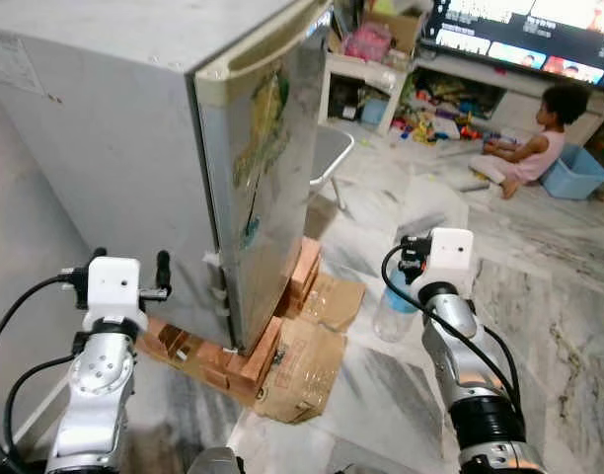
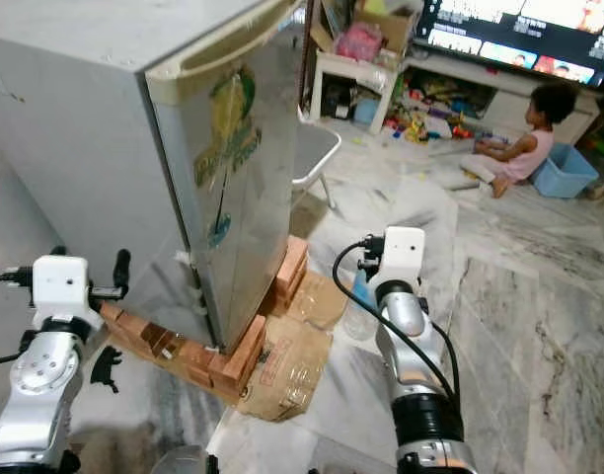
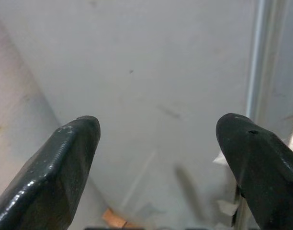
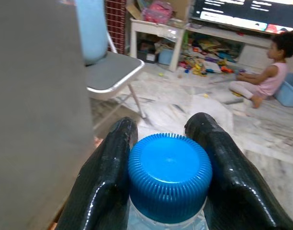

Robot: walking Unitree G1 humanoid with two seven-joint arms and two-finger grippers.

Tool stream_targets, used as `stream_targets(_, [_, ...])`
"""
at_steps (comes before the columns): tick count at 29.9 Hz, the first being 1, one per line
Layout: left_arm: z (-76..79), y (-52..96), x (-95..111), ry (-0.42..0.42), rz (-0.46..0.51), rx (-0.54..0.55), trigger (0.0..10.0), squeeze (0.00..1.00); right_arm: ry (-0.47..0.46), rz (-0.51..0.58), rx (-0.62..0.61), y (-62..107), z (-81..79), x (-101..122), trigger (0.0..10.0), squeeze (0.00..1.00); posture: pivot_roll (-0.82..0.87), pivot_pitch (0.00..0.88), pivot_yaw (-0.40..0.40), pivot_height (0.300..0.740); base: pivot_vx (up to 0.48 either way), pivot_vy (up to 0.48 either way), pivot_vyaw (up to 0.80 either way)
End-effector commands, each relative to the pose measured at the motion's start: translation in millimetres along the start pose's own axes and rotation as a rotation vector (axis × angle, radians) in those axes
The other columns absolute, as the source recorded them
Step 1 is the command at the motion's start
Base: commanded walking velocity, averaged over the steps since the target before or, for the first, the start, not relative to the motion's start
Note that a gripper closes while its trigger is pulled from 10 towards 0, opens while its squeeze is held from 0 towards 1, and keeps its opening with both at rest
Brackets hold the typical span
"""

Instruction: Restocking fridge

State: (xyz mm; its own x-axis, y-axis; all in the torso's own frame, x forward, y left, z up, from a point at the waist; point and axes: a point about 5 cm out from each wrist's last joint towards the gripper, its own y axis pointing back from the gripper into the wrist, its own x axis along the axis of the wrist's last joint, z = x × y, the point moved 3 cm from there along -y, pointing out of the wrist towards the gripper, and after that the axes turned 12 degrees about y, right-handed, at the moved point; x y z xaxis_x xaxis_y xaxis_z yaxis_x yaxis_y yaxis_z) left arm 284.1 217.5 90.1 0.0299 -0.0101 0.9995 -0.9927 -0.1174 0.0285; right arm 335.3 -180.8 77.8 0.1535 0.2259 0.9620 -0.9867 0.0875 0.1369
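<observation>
- Right arm bent up in front of robot, silver forearm, white wrist block; right gripper clamped on the blue ribbed cap of a clear plastic bottle, black glossy fingers pressing either side of the cap.
- Bottle held off the floor, to the right of the fridge, apart from it.
- Left arm raised on the left, near the fridge's plain grey side; left gripper spread wide, nothing between its fingers, facing the flat side panel.
- Fridge door shut, dull grey metal, scuffed, with faded green-yellow sticker on the front; cream rounded top edge.
- Fridge stands raised on reddish bricks; flattened brown cardboard lies under and beside the bricks.
- Floor grey-white veined marble tile, glossy.
- Grey-seated metal chair just behind the fridge.
- Person sitting on the floor well behind, by a blue tub, scattered toys and a lit TV screen.
</observation>
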Motion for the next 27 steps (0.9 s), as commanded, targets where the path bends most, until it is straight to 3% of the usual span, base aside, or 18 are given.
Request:
stream_targets(1, [3.0, -4.5, 1, 0.012, -0.003, -0.01, 10.0, 0.0, 0.004, 0.019, -0.015, -1.6, 6.8, 6, 10.0, 0.0, 0.1, 0.0, -0.079, 0.74, 0.0, 0.0, 0.0])
stream_targets(10, [9.8, -9.4, 5, 0.036, 0.015, -0.036, 10.0, 0.0, 0.01, 0.021, -0.016, -4.3, 7.9, 7, 10.0, 0.0, 0.1, 0.0, -0.082, 0.74, 0.331, 0.0, 0.0])
stream_targets(15, [15.8, -9.6, 5, 0.065, 0.019, -0.056, 10.0, 0.0, 0.013, 0.024, -0.009, -4.0, 6.1, 8, 10.0, 0.0, 0.1, 0.0, -0.079, 0.74, 0.38, 0.282, 0.0])
stream_targets(20, [18.0, -8.7, 6, 0.069, 0.019, -0.068, 10.0, 0.0, 0.007, 0.013, -0.012, -3.2, 6.0, 6, 10.0, 0.0, 0.1, 0.0, -0.077, 0.74, 0.0, 0.0, 0.0])
stream_targets(27, [16.8, -8.5, 6, 0.074, 0.02, -0.062, 10.0, 0.0, 0.009, 0.005, -0.012, -2.3, 6.0, 4, 10.0, 0.0, 0.1, 0.0, -0.079, 0.74, 0.0, 0.0, -0.74])
